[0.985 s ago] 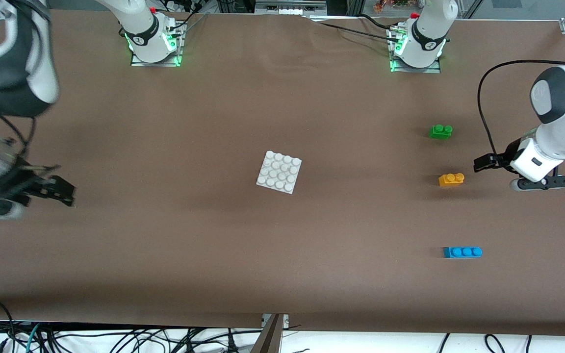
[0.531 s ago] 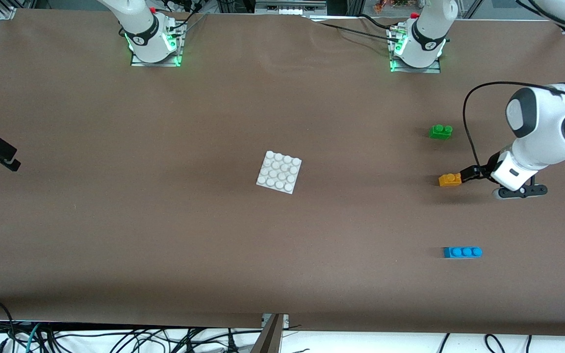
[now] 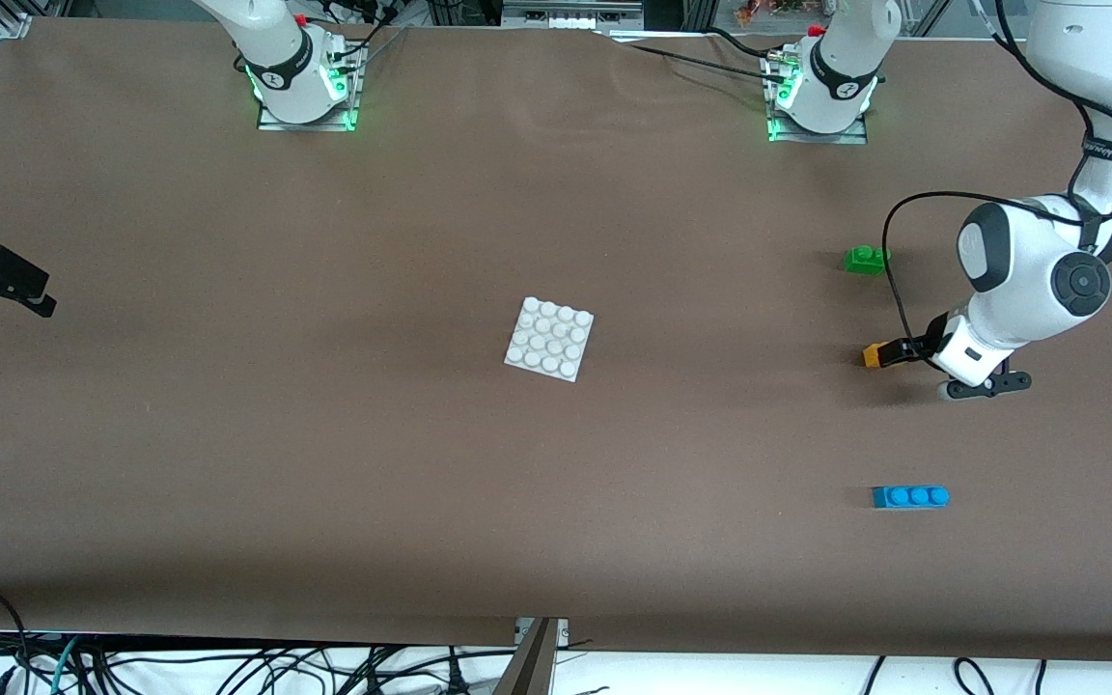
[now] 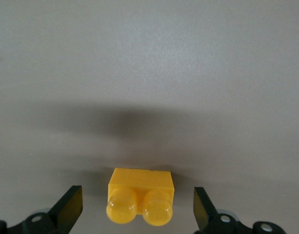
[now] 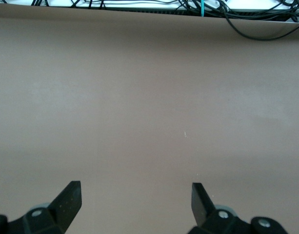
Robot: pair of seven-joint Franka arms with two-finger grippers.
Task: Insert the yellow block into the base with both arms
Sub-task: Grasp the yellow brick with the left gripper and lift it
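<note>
Where left end effector (image 4: 137,207) straddles yellow block (image 4: 140,196) | fingertips cropped

Green two-stud brick (image 3: 867,259) and blue three-stud brick (image 3: 910,496) lie well apart toward the left arm's end of the brown table (image 3: 324,463), blue nearer the front edge. Black cables (image 3: 228,668) trail below that edge.

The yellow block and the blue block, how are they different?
The yellow block has two round studs; the blue block is longer, with three. The yellow block sits between the open fingers of the left gripper; the blue block lies alone, nearer the front camera. Both rest on the table, studs up.
</note>
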